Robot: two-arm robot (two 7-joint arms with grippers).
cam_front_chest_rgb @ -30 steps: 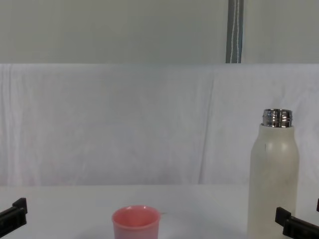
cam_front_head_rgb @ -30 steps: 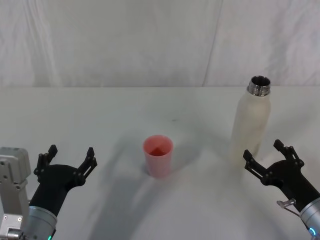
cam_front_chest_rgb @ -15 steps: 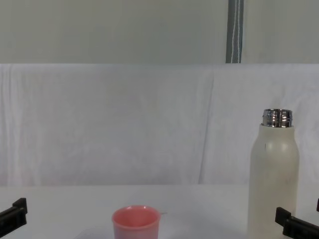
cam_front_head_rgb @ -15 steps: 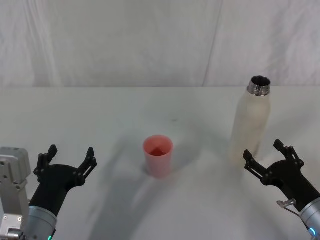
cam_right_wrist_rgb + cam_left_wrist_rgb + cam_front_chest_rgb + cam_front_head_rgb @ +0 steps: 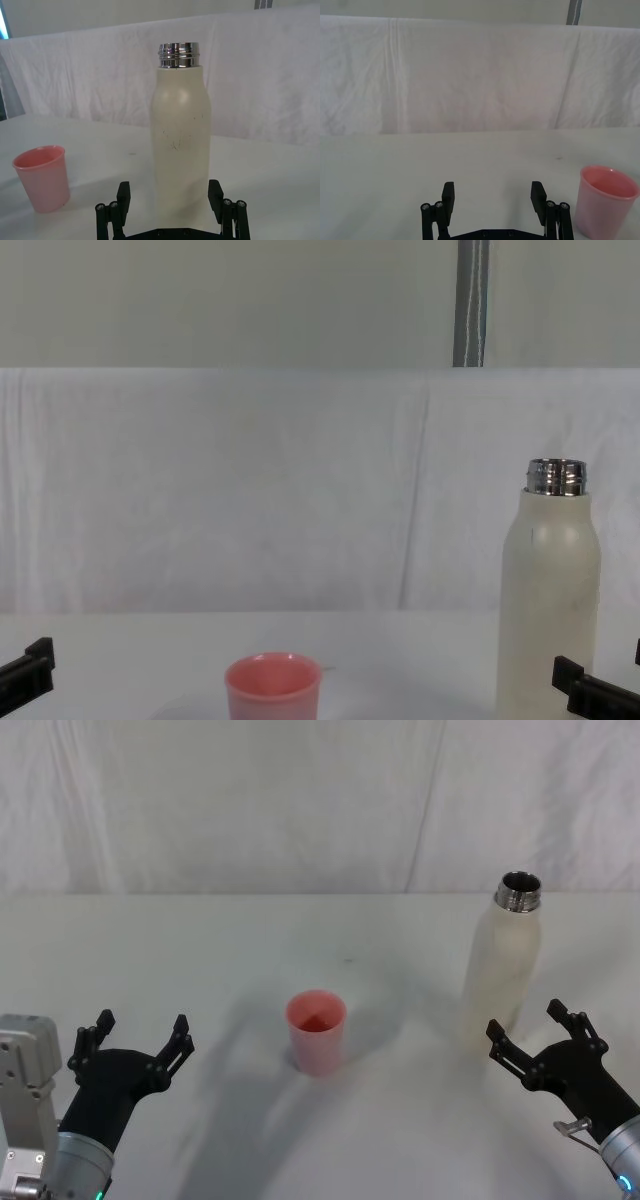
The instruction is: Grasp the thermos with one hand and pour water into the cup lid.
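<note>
Head view: a cream-white thermos (image 5: 503, 960) is standing upright and uncapped, its chrome neck showing, at the right of a white table (image 5: 250, 950), while a pink cup lid (image 5: 317, 1032) is sitting mouth-up near the middle, well apart from the bottle. The right gripper (image 5: 537, 1032) is hovering just in front of the thermos base with its black fingers spread wide and gripping nothing. The left gripper (image 5: 133, 1037) is hanging over the table's near left side, fingers likewise spread wide and empty, well to the left of the cup lid. From the right wrist, the thermos (image 5: 180, 140) is rising straight ahead between the two parted fingers, not touching either. From the left wrist, the cup lid (image 5: 606, 201) is sitting off to one side of that gripper's parted fingers. A white cloth backdrop (image 5: 300, 800) is hanging behind the table.
</note>
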